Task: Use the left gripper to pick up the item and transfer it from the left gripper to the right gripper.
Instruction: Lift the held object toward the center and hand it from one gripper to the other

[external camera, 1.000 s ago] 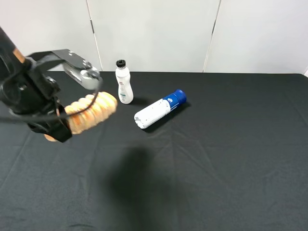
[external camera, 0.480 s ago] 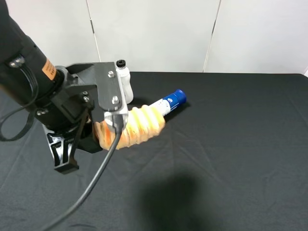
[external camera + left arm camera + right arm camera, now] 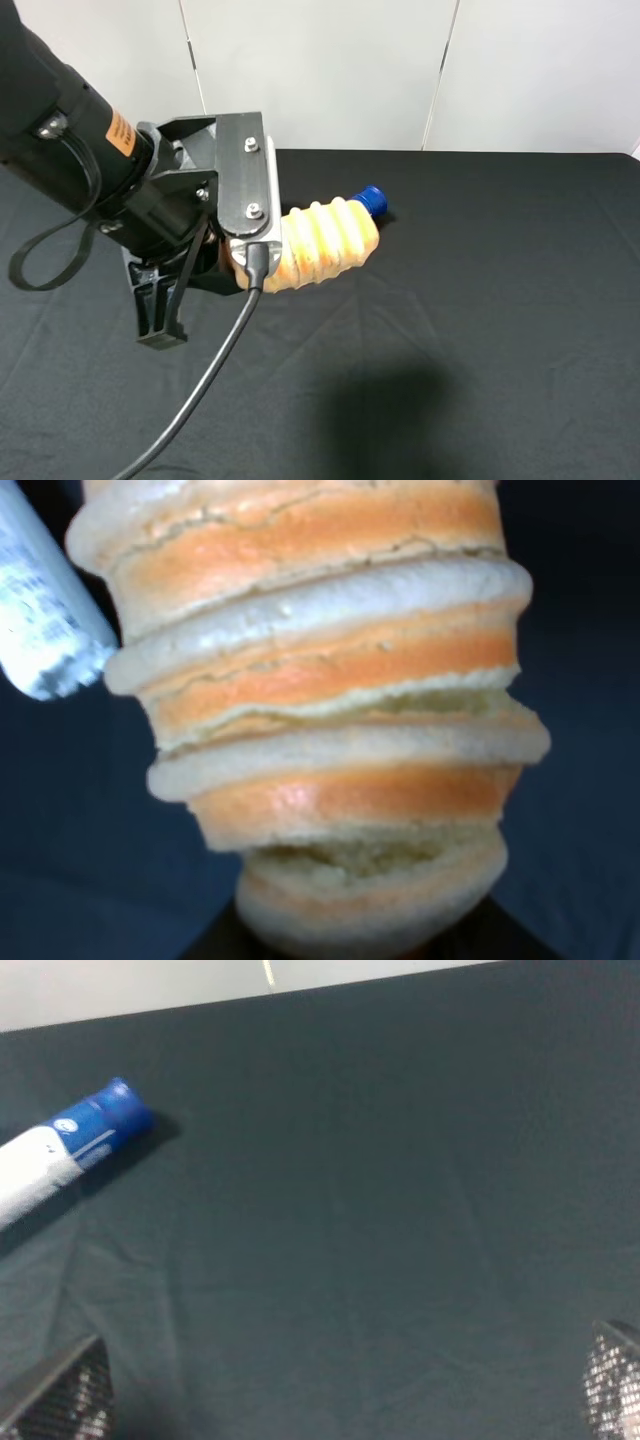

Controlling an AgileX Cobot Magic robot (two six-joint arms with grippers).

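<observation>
My left gripper, black with an orange sticker and a dangling cable, is shut on one end of the golden-tan ridged loaf and holds it in the air above the black table. The loaf's free end points right, over the lying white-and-blue bottle. The loaf fills the left wrist view. My right gripper is out of the exterior high view. In the right wrist view only its two fingertips show, far apart, open and empty above the cloth.
The white-and-blue bottle lies on the black cloth; only its blue cap shows past the loaf, and its body appears in the right wrist view. The white black-capped bottle is hidden behind my left arm. A white wall stands behind the table.
My left gripper has carried the loaf up and to the right, from the left edge toward the middle. It now covers the white black-capped bottle and most of the blue-capped one.
</observation>
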